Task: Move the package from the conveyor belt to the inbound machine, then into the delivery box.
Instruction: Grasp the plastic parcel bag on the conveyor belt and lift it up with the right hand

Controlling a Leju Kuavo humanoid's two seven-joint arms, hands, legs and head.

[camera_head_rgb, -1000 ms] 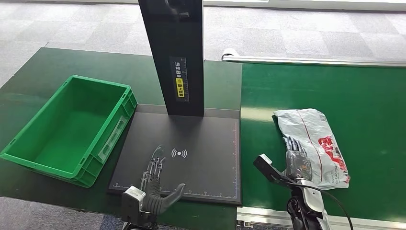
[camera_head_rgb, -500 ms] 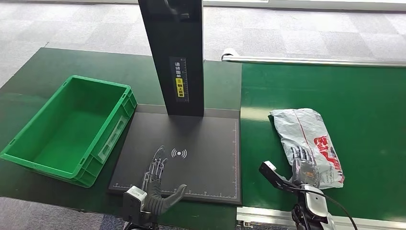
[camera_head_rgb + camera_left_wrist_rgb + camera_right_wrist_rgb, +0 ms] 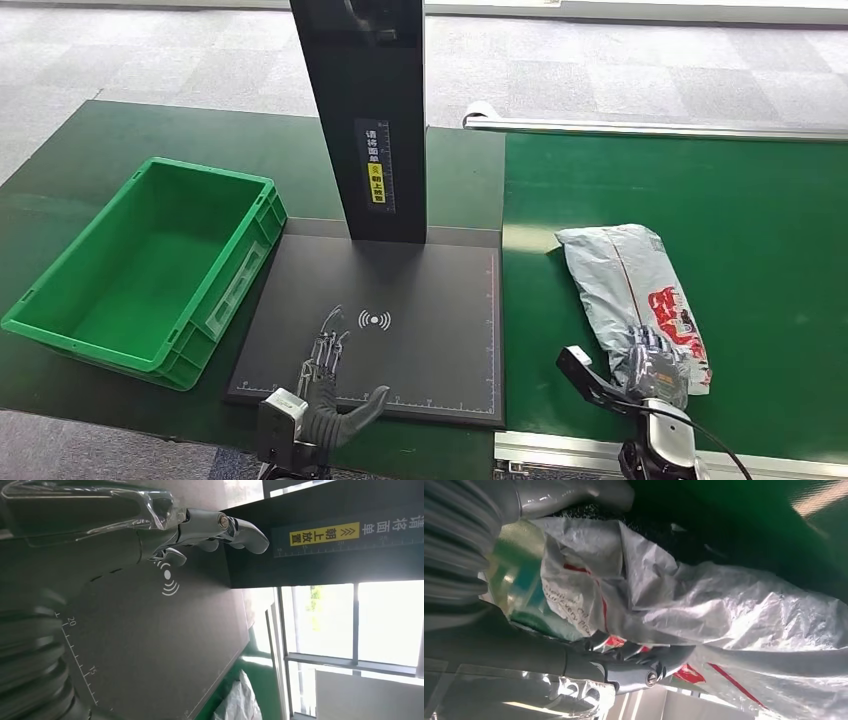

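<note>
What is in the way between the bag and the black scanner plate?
Nothing visible. The package lies on the green belt under the right robot hand, and the scanner plate beside it is bare apart from the left robot hand.

Head view: bright, even daylight, sharp throughout. Soft glare on the belt (image 3: pixel 700 200) far right. Column (image 3: pixel 365 110) casts a faint shadow on the pad (image 3: pixel 420 300). Left wrist view: windows (image 3: pixel 350 625) overexposed. Right wrist view: bag (image 3: pixel 724 610) close, soft focus, glossy highlights.
</note>
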